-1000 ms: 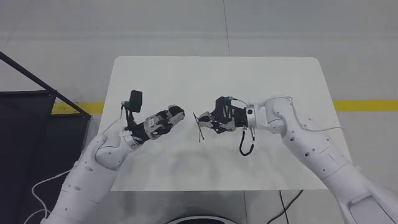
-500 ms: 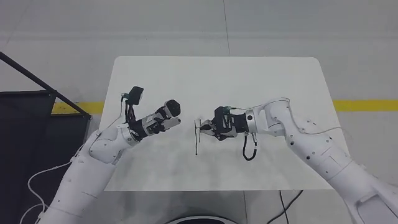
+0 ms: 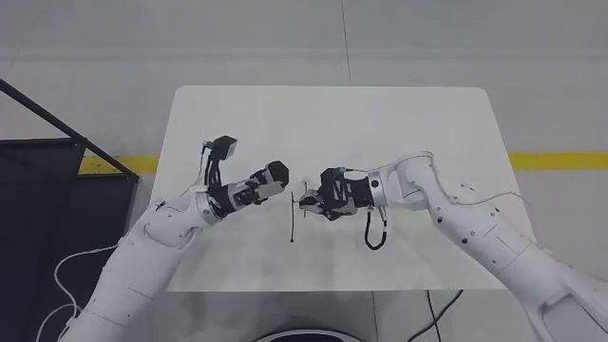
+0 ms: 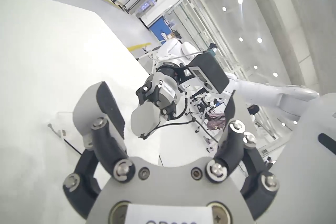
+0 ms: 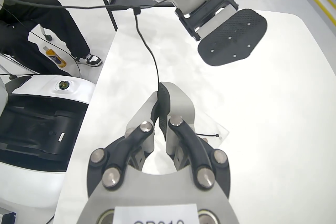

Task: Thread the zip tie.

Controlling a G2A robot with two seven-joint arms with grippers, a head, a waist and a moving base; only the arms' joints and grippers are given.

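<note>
From above, I see the right hand [image 3: 309,201] well above the white table [image 3: 427,133], near the middle of its near half. It is pinched shut on the black zip tie [image 3: 292,223], which trails from the fingertips toward the robot's side as a thin dark strip. The left hand [image 3: 276,173] sits just beside the right one, tip facing tip with a small gap between them and the zip tie in it.

On the left wrist camera, the left hand [image 4: 168,93] is spread wide, its two fingers [image 4: 105,107] far apart and bare. The right hand [image 4: 144,125] shows through the gap, farther off, with its grey fingers together and pointing toward the left hand.

On the right wrist camera, the right hand [image 5: 161,89] is clamped tight with its dark pads pressed together on the zip tie [image 5: 149,49]. The tie stands out past the fingertips in a gentle curve, its free end up in the air and off the table [image 5: 262,91]. One dimpled black pad [image 5: 232,37] of the left hand hangs beside that free end, apart from it. Just beside my right hand's fingers a clear plastic sheet [image 5: 221,130] lies on the table with a short black strip [image 5: 208,135] on it
</note>
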